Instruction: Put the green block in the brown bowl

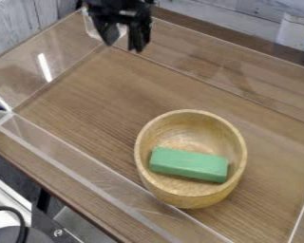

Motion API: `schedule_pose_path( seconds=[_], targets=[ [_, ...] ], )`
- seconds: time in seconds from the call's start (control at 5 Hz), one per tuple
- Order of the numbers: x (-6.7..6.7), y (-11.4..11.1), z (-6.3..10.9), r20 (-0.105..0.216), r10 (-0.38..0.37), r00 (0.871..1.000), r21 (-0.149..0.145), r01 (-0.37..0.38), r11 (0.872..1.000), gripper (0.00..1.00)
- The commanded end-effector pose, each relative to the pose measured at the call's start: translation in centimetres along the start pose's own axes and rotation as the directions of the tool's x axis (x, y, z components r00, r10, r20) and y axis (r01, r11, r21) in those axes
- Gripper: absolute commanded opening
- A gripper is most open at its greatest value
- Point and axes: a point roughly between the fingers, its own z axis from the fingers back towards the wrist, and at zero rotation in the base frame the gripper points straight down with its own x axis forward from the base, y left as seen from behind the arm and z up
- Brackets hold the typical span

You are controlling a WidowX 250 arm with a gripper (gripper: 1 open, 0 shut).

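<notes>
The green block (pixel 190 165) lies inside the brown bowl (pixel 144 148), in its near half, its flat top facing up. Its long side runs across the bowl, the right end a little nearer than the left. It sits low, below the rim at the far side, with bare wood showing beyond it. The bowl itself stands upright on the near right part of the table (pixel 110 100), by the strip along the near edge.

Well apart from both, at the far left, is the tool (pixel 124 36), its two dark fingers spread wide with nothing between them.

The placing looks done, so the step in hand, as I judge it, is to finish without spoiling it. To do that well, keep the fingers spread and the arm up at the far side, and bring nothing back across the bowl. No nudge or second grasp is called for: the block need not be centred, only inside. If the arm must move again, lift first and travel high, since a low sweep toward the near side could catch the rim and drag or tip the bowl. Then rest the arm at the far left and leave the block as it lies.
</notes>
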Motion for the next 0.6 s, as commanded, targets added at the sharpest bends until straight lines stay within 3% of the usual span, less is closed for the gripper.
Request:
schedule_pose_path(
  seconds=[0.0, 0.2, 0.4],
  targets=[
    [-0.2, 0.4, 1.8, 0.063, -0.03, 0.998, 0.024, 0.028, 0.999, 1.0],
    [-1.6, -0.2, 1.4, 0.058, 0.006, 0.998, -0.011, -0.005, 1.0, 1.0],
    [-0.6, 0.5, 0.3, 0.083, 0.059, 0.995, -0.036, -0.056, 0.998, 1.0]
  ],
)
